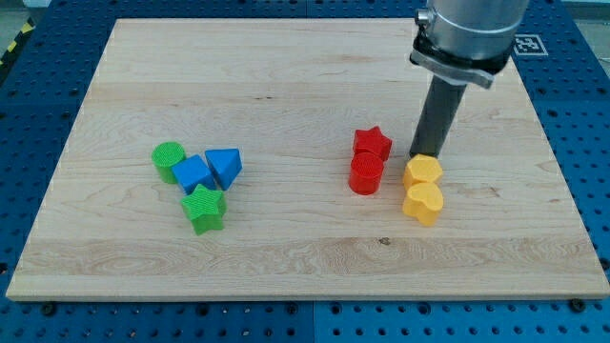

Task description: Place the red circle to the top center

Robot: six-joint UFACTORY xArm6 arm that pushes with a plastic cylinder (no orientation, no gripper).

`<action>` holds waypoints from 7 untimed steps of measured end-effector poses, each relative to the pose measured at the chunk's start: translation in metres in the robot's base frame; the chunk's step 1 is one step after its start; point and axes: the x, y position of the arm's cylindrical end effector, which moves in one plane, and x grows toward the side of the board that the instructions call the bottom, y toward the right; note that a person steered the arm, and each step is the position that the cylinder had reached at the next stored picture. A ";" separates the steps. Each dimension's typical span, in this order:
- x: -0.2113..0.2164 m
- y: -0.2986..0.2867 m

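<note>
Nearest: green star (pixel 204 209), yellow heart (pixel 424 202); red circle (pixel 366 174) at board centre's 4 o'clock, touching red star (pixel 372 144), not yet pushed toward 12; my tip (pixel 429 154), bare, holding nothing, behind yellow hexagon (pixel 421 171), at circle's 2 o'clock.

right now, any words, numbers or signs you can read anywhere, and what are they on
No readable words or numbers anywhere.
Black-and-white square marker at the view's top right, behind the arm: a coded pattern, cut off, no letters.
The wooden board and the blocks, including the red circle, carry no print.
</note>
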 end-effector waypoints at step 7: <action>0.062 -0.071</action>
